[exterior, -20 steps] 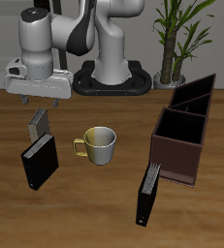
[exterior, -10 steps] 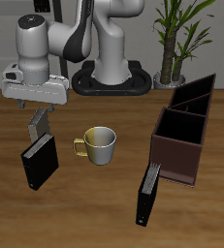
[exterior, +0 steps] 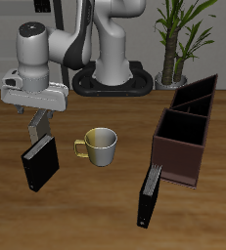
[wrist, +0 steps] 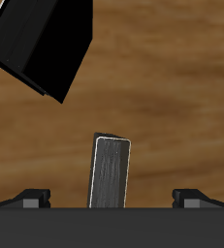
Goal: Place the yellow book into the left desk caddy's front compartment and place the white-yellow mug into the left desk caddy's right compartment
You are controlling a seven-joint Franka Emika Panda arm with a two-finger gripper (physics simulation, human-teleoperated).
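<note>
Caddy (exterior: 183, 146) compartments are showing nothing inside, sitting well apart from the jaws, with a black book (exterior: 150, 195) standing upright near its front. Gripper (exterior: 36, 115) is pointing down, jaws spread wide, yellow book (wrist: 111, 172) standing upright between them, untouched. Another black book (wrist: 43, 44) is lying just beyond. White-yellow mug (exterior: 99, 145) is sitting beside.

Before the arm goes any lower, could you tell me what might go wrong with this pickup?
The open claw hangs over the small thin grey-tan book, which stands upright on edge; an off-centre finger could tip it. The large black book lies right beside it and could get bumped.
</note>
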